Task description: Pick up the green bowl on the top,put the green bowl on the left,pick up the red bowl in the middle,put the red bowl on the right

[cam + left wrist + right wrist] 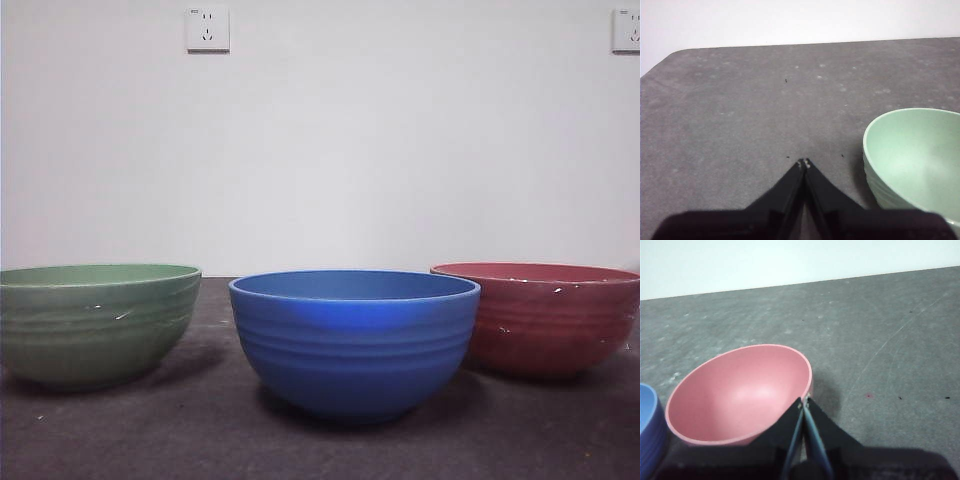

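The green bowl (97, 322) stands upright on the table at the left; in the left wrist view the green bowl (915, 155) lies off to one side of my left gripper (804, 163), which is shut and holds nothing. At the right stands the red bowl (545, 316), level on the table. The right wrist view shows the red bowl (740, 392) just beside the tips of my right gripper (804, 401), also shut and empty. Neither arm appears in the front view.
A deep blue ribbed bowl (354, 340) stands in the middle, nearest the camera, and its rim (649, 430) shows beside the red bowl. The dark grey table (740, 110) has a rounded corner. A white wall with sockets (207, 28) is behind.
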